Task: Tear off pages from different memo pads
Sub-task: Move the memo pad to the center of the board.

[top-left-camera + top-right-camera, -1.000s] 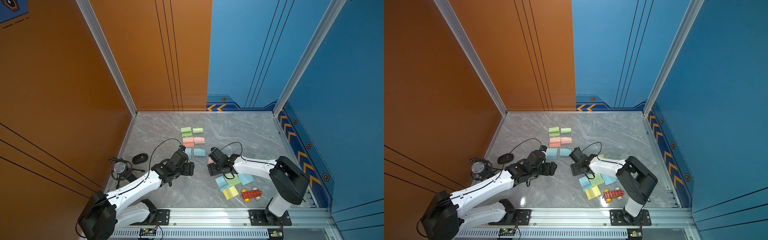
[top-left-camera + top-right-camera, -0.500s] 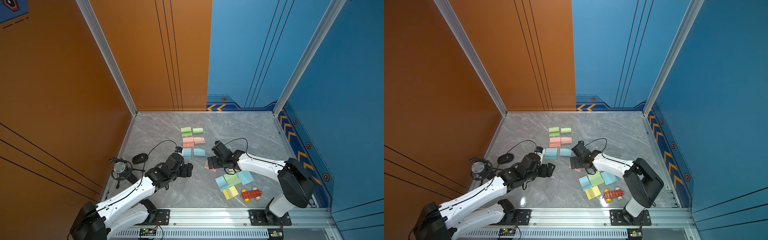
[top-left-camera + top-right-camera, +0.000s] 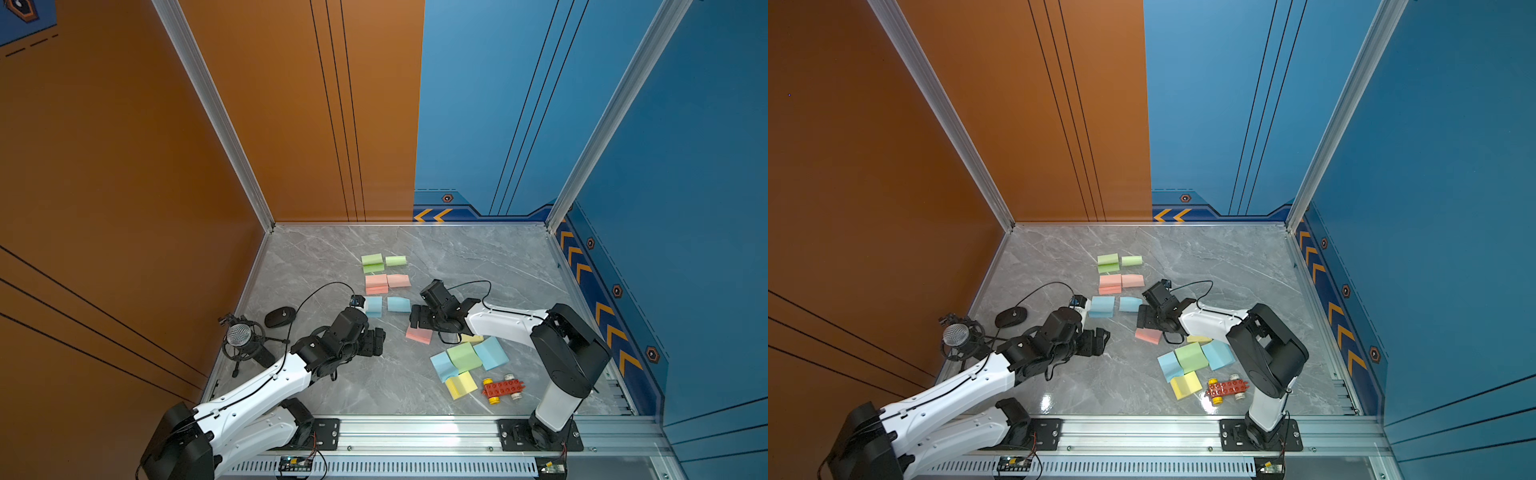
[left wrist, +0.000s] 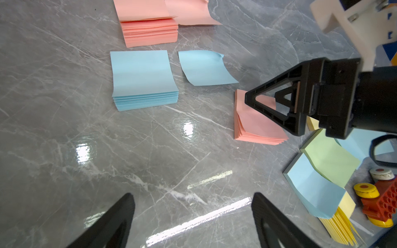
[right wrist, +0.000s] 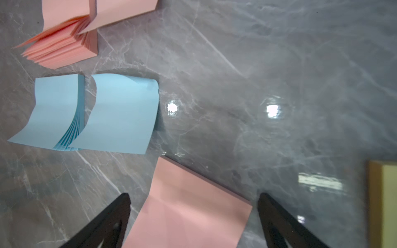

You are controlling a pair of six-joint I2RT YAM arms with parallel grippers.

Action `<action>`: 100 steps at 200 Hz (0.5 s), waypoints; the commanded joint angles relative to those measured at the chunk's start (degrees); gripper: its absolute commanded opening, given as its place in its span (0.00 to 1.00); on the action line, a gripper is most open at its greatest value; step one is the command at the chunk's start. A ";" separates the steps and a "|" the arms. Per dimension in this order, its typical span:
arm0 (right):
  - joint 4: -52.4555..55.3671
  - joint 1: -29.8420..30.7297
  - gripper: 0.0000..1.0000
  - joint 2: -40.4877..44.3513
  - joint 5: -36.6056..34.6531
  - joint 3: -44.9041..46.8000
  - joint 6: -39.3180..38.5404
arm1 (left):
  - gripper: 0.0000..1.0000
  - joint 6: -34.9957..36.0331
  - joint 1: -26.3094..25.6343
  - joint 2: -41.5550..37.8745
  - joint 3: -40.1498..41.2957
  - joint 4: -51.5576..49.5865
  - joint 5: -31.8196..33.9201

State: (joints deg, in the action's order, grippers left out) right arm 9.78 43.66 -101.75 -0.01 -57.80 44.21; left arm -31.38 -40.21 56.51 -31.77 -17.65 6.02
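Three memo pads lie in a column in both top views: green (image 3: 371, 262), pink (image 3: 376, 283) and blue (image 3: 373, 306). Beside each lies a loose page: green (image 3: 395, 260), pink (image 3: 399, 280), blue (image 3: 399, 304). A separate pink pad (image 3: 419, 335) lies flat on the floor. My right gripper (image 5: 194, 195) hovers open over it, the pad (image 5: 189, 210) lying between its fingers without touching them. My left gripper (image 4: 192, 193) is open over bare floor, left of that pink pad (image 4: 257, 126). More pads sit heaped by the right arm: blue (image 3: 441, 365), green (image 3: 463, 356), blue (image 3: 491, 353), yellow (image 3: 460, 384).
A red toy brick car (image 3: 503, 388) stands by the yellow pad near the front rail. A microphone on a stand (image 3: 240, 336) and a black computer mouse sit at the left edge. Walls close the floor on three sides.
My right gripper has opened wider and drawn back slightly, so more of the separate pink pad shows. The left arm has barely moved, its gripper still open.
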 commanded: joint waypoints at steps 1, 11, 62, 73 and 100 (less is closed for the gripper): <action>1.85 1.73 0.94 -3.99 4.32 -3.16 -4.13 | 0.89 -0.11 -0.49 -0.61 1.25 -0.59 0.02; 2.94 2.34 0.94 -5.18 6.26 -4.79 -6.08 | 0.88 -0.20 -0.49 -0.77 1.56 -0.63 0.04; 6.51 5.51 0.89 -5.85 14.98 -8.74 -16.54 | 0.88 -1.05 -0.73 -1.92 4.64 -0.63 -1.63; 7.84 5.31 0.89 -4.31 13.70 -8.38 -17.75 | 0.88 -0.94 -0.80 -1.93 5.13 -0.55 -2.66; 9.79 2.43 0.89 1.77 11.25 -5.55 -18.54 | 0.97 1.90 -1.43 0.18 4.34 -0.35 -7.54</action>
State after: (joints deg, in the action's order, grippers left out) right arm 14.66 48.80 -106.13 11.86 -65.21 29.06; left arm -31.46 -40.58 55.37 -27.20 -17.78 3.86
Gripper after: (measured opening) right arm 0.893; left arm 0.920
